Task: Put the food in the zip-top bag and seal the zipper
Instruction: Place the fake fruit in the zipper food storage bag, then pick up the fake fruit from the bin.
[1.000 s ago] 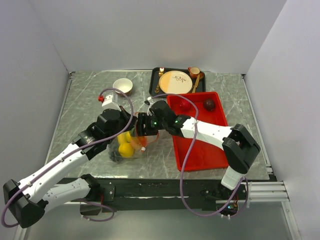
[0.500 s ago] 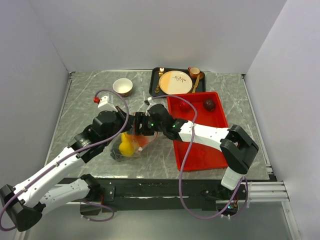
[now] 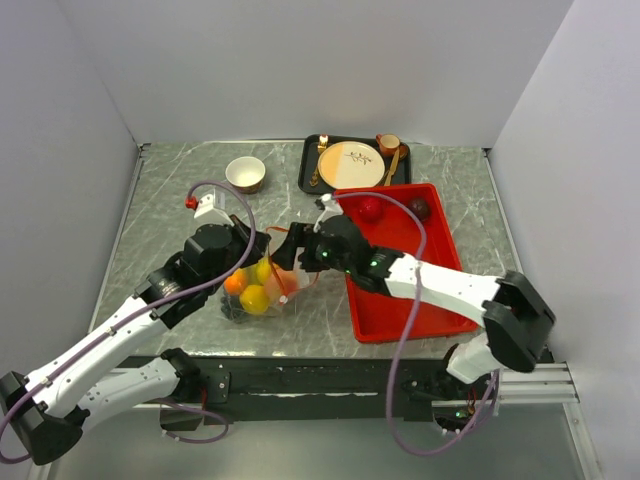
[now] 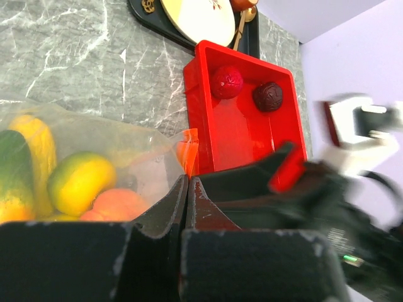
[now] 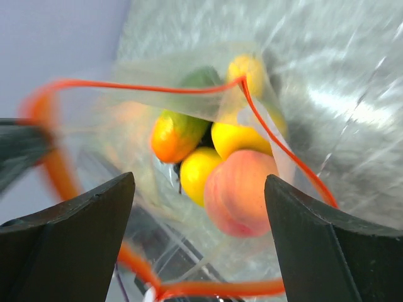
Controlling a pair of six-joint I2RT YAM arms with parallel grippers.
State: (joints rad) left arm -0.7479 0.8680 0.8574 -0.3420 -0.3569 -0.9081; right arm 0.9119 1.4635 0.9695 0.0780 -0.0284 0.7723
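The zip-top bag [image 3: 256,292] lies left of centre, and its mouth is held up by my left gripper [image 3: 256,246], shut on the orange-red zipper [image 4: 188,150] edge. Inside the bag are a peach [image 5: 242,189], a lemon [image 5: 195,173], an orange-green mango [image 5: 175,135], a yellow banana piece [image 4: 34,151] and a lime [image 4: 12,170]. My right gripper [image 5: 198,180] hangs open just outside the gaping mouth, holding nothing. A red apple [image 3: 371,208] and a dark plum [image 3: 419,208] sit at the far end of the red tray [image 3: 400,300].
A black tray [image 3: 308,165] at the back carries a cream plate [image 3: 352,163], cutlery and a small cup. A white bowl [image 3: 245,172] stands back left. The walls close in on both sides of the marble tabletop.
My right gripper has opened wide and drawn back to the right, out of the bag's mouth. The peach now lies in the bag. The left gripper has kept its hold on the bag.
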